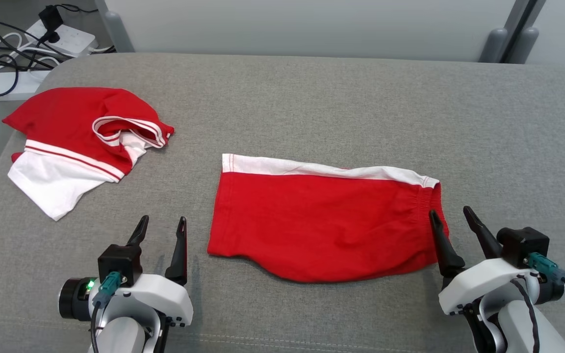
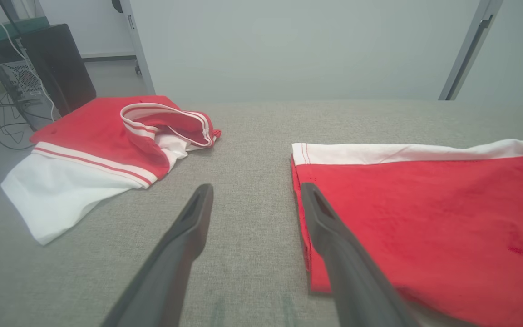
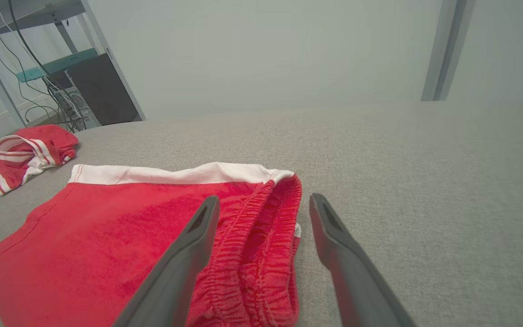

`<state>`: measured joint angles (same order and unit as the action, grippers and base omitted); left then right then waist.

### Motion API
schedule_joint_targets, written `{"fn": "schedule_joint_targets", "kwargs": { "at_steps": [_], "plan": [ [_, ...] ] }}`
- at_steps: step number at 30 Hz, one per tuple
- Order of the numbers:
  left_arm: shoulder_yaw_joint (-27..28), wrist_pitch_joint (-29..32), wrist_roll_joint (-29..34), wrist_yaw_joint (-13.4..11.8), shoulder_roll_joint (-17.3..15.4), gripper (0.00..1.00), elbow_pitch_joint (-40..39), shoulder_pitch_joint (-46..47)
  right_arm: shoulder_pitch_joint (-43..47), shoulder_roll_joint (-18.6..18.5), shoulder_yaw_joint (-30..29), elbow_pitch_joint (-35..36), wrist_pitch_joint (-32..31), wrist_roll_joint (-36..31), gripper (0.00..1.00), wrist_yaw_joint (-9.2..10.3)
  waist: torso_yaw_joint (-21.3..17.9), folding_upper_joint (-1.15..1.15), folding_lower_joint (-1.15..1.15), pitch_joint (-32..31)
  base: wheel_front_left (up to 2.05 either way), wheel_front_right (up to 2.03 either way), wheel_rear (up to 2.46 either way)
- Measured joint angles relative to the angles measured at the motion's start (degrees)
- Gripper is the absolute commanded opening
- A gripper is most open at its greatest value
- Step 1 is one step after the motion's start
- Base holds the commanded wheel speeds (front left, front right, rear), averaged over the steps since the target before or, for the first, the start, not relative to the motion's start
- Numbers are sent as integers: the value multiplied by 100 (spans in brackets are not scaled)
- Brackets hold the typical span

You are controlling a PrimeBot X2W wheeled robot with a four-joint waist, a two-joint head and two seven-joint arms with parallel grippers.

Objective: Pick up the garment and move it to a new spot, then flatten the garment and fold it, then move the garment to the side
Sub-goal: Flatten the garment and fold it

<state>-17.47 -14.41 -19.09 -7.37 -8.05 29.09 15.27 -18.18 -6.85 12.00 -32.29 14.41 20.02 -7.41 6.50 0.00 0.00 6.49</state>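
The garment, red shorts with a white side stripe, lies folded flat in the middle of the grey surface, elastic waistband to the right. It also shows as the garment and the garment in the wrist views. My left gripper stands open just left of its hem edge, nothing between the fingers; in its wrist view the left gripper has its right finger over the hem. My right gripper is open at the waistband, whose end lies between the fingers of the right gripper.
A crumpled red-and-white shirt lies at the far left of the grey cushioned surface. Power strips and cables sit on the floor beyond the back left corner. A wall runs behind the far edge.
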Motion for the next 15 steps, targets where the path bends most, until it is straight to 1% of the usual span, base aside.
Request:
{"fn": "schedule_joint_targets", "kwargs": {
  "at_steps": [3,6,11,15],
  "plan": [
    [179,0,162,8,19,100,-230,-153,-5,86,-36,-207,-1,-62,100,0,108,0,0,8,0,0,0],
    [321,0,278,33,51,100,-296,-292,-9,140,-77,-397,-1,-109,100,0,219,0,0,16,0,0,0],
    [469,0,369,186,177,100,-298,-449,-14,148,-421,-619,-1,-315,100,0,403,0,0,23,0,0,0],
    [644,0,446,247,199,100,-286,-452,-28,170,-650,-771,-1,-442,100,0,488,0,0,45,0,0,0]
  ]
}}
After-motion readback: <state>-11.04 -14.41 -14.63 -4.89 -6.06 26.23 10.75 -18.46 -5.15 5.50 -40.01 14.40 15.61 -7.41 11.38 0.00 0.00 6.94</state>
